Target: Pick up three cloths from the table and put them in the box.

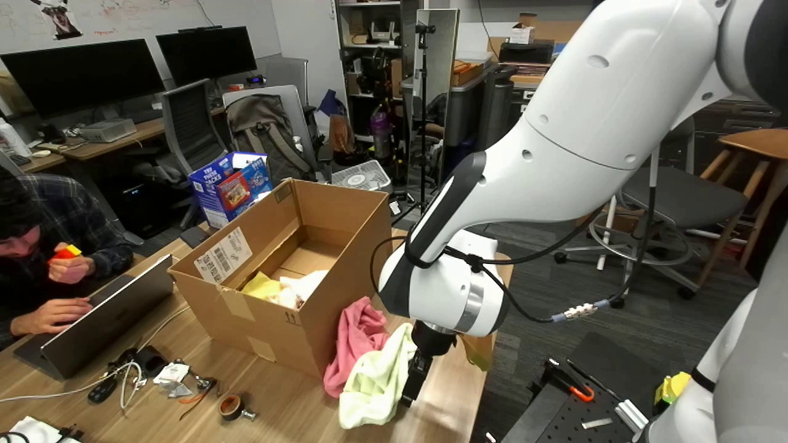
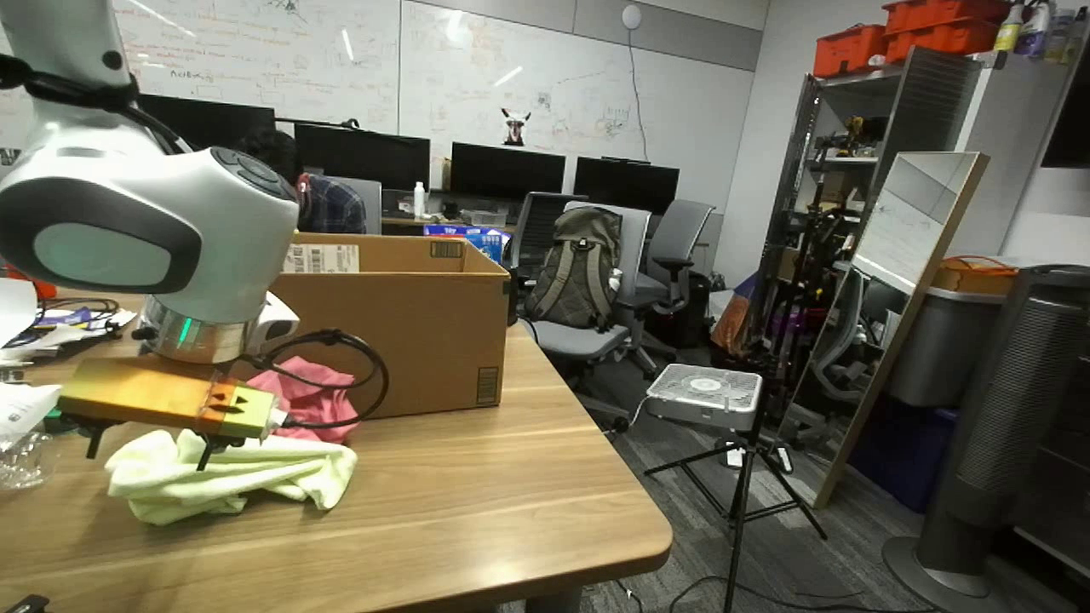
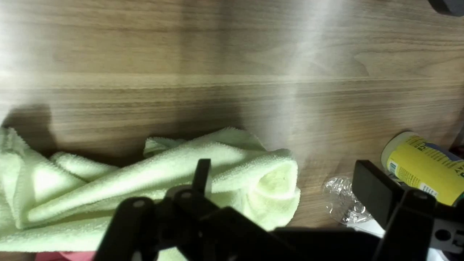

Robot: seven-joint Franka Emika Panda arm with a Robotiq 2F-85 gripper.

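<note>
Gripper (image 3: 282,170): low over one end of the green cloth (image 1: 372,394). Its jaws are spread wide, one above the cloth, the other past its edge. I can't tell if they touch it.
Green cloth: all crumpled, lying on the table (image 2: 477,477).
Box (image 1: 289,344): big, brown, open on top, with a yellow cloth (image 1: 261,287) and a white cloth (image 1: 306,283) inside.
Pink cloth (image 1: 360,326): between the box and the green cloth.
</note>
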